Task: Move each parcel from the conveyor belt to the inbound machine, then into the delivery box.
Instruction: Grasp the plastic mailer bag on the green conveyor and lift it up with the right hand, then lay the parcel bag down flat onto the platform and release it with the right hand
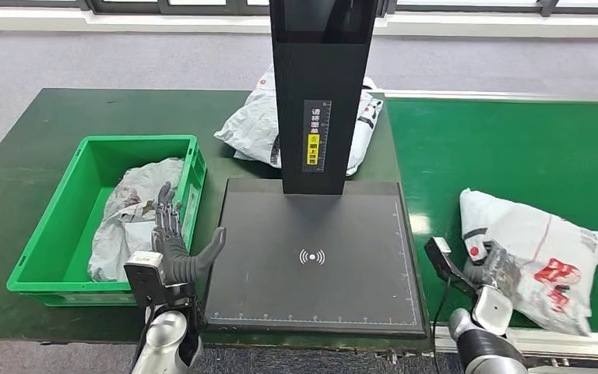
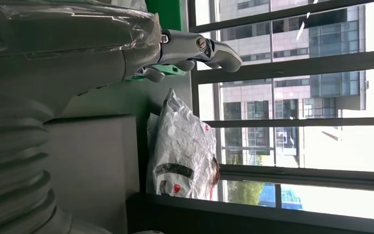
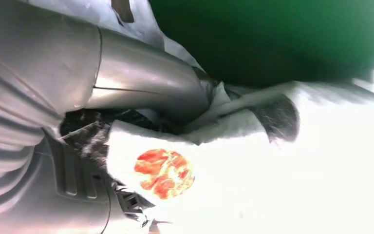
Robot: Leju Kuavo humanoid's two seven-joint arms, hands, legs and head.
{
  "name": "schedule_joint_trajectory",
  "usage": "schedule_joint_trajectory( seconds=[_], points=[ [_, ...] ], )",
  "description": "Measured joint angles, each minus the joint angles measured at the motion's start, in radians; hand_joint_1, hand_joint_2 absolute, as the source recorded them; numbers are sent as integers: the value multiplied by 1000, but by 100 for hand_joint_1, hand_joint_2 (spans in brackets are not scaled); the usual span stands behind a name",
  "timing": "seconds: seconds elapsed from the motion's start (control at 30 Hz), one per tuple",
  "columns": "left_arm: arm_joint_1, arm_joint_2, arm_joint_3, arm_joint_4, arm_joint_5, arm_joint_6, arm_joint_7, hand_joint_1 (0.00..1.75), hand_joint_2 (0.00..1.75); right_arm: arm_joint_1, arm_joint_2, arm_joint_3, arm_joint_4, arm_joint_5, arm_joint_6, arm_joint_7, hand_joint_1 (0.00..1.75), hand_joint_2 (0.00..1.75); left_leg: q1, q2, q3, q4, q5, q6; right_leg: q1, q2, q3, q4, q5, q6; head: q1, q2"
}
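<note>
R hand (image 1: 492, 269) grips parcel (image 1: 541, 253) at belt (image 1: 506, 148) near edge, long axis diagonal; L hand (image 1: 177, 243) spread wide, empty, beside bin (image 1: 62, 226).

Bare scanner plate (image 1: 311, 257) between green bin (image 1: 54, 234) and belt parcel (image 1: 537, 249); black column (image 1: 323, 93) behind.

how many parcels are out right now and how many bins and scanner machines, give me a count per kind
White plastic parcels: 3 (one in the green bin, one behind the machine's column, one on the conveyor belt under the right hand)
Green bins: 1
Inbound machines: 1
Total: 5
</note>
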Motion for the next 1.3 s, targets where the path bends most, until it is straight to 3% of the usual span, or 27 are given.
schedule_joint_trajectory(
  seconds=[0.13, 0.2, 0.27, 0.33, 0.5, 1.1, 1.3],
  points=[
    [-1, 0, 4, 9, -28, 12, 0, 0, 175, 51, 113, 9, -186, -169, 136, -341, 175, 175, 1, 2, 1, 0, 0, -1, 1, 3, -1, 0, 0, -1, 0, 0],
    [-1, 0, 6, 16, -38, 14, 0, 0, 175, 99, 173, 42, -305, -245, 218, -441, 175, 175, 1, 2, 1, -1, 0, -1, 1, 2, -1, 0, -1, -2, 0, 0],
    [-2, 0, 8, 22, -44, 14, 0, 0, 175, 146, 217, 96, -411, -293, 269, -483, 175, 175, 1, 2, 1, -1, -1, -2, 2, 3, -2, 0, -1, -2, 0, 0],
    [-2, 0, 11, 29, -49, 19, 0, 0, 175, 189, 244, 158, -505, -332, 286, -507, 175, 175, 2, 3, 0, -1, -1, -3, 2, 3, -2, 0, -2, -3, 0, 0],
    [-1, 0, 19, 35, -61, 50, 0, 0, 175, 240, 265, 266, -634, -395, 219, -533, 175, 175, 1, 6, 1, -1, -2, -4, 1, 7, -2, 0, -2, -3, 0, 0],
    [-3, 0, 23, 52, -82, 55, 0, 0, 175, 324, 288, 339, -791, -478, 208, -625, 175, 175, 1, 6, 1, -1, -2, -4, 1, 6, -2, 0, -2, -3, 0, 0],
    [-6, 0, 23, 65, -88, 54, 0, 0, 175, 316, 295, 398, -799, -504, 254, -656, 175, 175, 1, 6, 1, -1, -2, -4, 1, 6, -2, 0, -2, -3, 0, 0]
  ],
)
